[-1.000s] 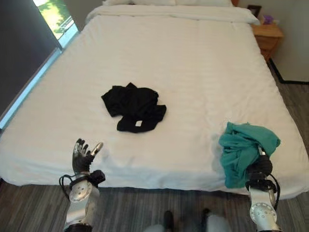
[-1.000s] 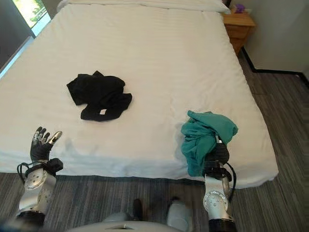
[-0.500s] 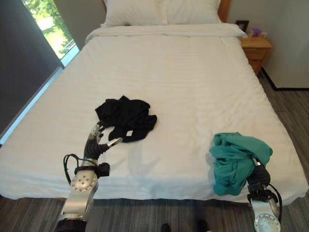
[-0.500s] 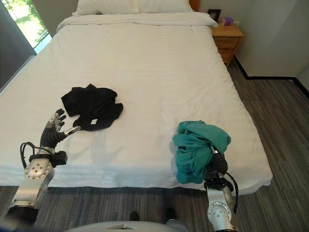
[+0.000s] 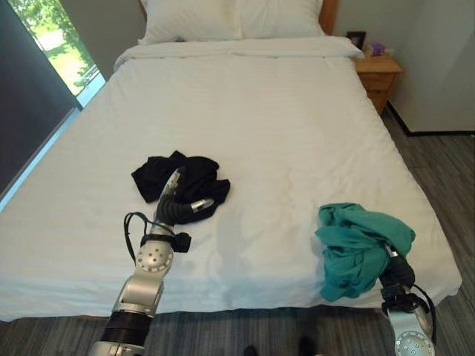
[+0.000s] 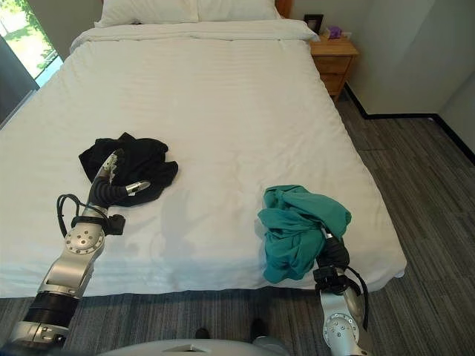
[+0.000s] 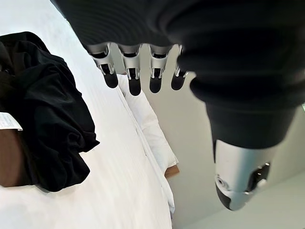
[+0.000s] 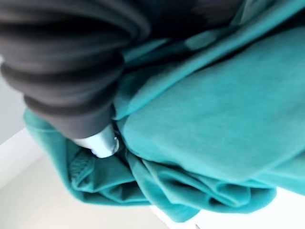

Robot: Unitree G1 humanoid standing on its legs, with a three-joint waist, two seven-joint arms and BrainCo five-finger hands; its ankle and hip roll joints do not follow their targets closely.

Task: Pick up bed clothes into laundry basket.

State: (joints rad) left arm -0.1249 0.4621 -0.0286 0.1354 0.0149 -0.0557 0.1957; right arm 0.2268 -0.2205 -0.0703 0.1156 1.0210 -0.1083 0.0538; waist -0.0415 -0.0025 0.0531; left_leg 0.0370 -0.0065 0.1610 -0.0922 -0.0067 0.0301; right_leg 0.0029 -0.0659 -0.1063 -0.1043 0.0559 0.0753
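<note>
As the left hand (image 5: 178,204) reaches with fingers released over black clothes (image 5: 194,174) on the bed (image 5: 297,133) | right hand (image 8: 71,71) grasps teal garment (image 5: 360,245), resting on the bed.

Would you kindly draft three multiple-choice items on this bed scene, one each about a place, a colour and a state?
1. Where does the black garment lie?
A. On the nightstand
B. On the bed, toward the window side
C. On the floor

2. What colour is the garment bunched over the right hand?
A. Teal
B. Red
C. Yellow

3. How are the left hand's fingers?
A. Curled round the black garment
B. Straight, holding nothing
C. Gripping a pillow

Answers:
1 B: it rests on the white bed, left of centre.
2 A: the teal garment covers that hand.
3 B: the left wrist view shows straight fingers with the black garment beside them, ungrasped.
</note>
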